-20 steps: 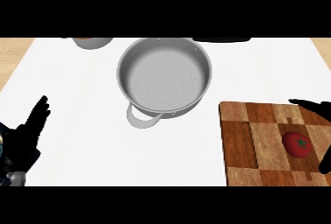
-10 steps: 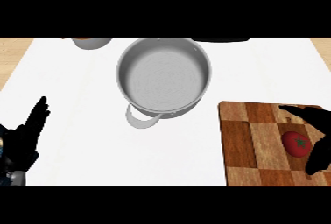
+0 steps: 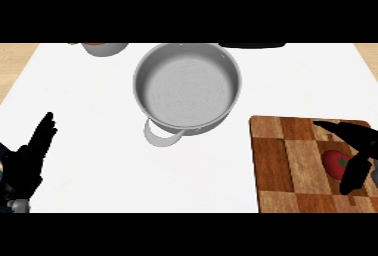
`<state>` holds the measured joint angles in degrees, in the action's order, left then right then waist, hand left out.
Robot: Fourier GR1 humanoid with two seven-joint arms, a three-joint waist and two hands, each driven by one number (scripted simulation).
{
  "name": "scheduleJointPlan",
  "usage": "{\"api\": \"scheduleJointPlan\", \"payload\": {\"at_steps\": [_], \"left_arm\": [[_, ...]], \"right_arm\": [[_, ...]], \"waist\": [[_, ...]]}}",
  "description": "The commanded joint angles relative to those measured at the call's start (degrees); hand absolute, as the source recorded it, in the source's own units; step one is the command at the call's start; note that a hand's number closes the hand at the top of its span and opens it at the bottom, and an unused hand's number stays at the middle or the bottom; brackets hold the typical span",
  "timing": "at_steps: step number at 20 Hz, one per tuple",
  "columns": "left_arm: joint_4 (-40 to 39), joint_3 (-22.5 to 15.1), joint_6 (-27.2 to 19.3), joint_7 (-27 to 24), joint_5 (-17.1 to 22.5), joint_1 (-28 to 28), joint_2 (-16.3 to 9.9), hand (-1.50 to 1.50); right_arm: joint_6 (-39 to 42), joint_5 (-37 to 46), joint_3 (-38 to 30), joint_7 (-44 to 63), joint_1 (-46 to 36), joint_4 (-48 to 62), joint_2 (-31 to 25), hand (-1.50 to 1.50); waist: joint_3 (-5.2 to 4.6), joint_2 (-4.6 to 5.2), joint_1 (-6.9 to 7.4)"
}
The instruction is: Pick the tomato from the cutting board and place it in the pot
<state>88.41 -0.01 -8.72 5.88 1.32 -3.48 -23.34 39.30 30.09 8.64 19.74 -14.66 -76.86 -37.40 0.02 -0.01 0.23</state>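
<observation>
Head view: my right hand [image 3: 359, 150] hangs over the cutting board [image 3: 284, 165] at the right edge, fingers spread and arched around the tomato [image 3: 336, 163], not closed on it. That tomato sits on the board. Up and left stands the grey pot [image 3: 187, 89]. My left hand [image 3: 29, 157] rests open at the lower left, fingers up.

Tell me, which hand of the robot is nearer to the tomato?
The right hand. It is at the tomato on the cutting board, fingers spread around its right side. The left hand rests open at the view's lower left edge, far across the counter.
</observation>
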Motion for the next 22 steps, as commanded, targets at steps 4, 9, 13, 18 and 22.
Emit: {"api": "scheduleJointPlan", "payload": {"at_steps": [4, 9, 13, 18, 22], "left_arm": [[5.7, 1.3, 0.9, 4.9, -2.6, -1.8, 2.0, 0.00], [-0.4, 2.1, 1.6, 2.0, -3.6, 1.9, 3.6, 0.00], [-3.4, 3.9, 3.7, -2.1, -3.9, 0.9, 4.5, 0.00], [-2.7, 4.9, 4.1, 2.0, -5.4, 5.0, 4.8, 0.00], [-0.2, 4.6, 6.7, 1.9, -3.2, 3.1, 2.8, 0.00]], "right_arm": [[-1.0, 5.7, -1.6, -6.4, 1.9, 4.3, 1.6, -1.50], [-2.2, 8.8, 0.3, -12.7, 4.7, 1.1, 0.2, 1.50], [-0.4, 11.3, -2.0, -15.0, -3.6, 8.4, 1.2, 1.50], [-0.4, 12.6, -4.0, -14.5, -4.1, 9.4, 3.8, 1.50], [-3.9, 14.6, 7.6, 1.8, -5.7, -4.6, 24.3, 1.50]], "waist": [[0.00, -0.02, 0.05], [-0.01, -0.03, -0.36], [-0.02, 0.04, 0.03], [-0.01, 0.05, -0.01], [-0.16, -0.29, 2.33]]}}
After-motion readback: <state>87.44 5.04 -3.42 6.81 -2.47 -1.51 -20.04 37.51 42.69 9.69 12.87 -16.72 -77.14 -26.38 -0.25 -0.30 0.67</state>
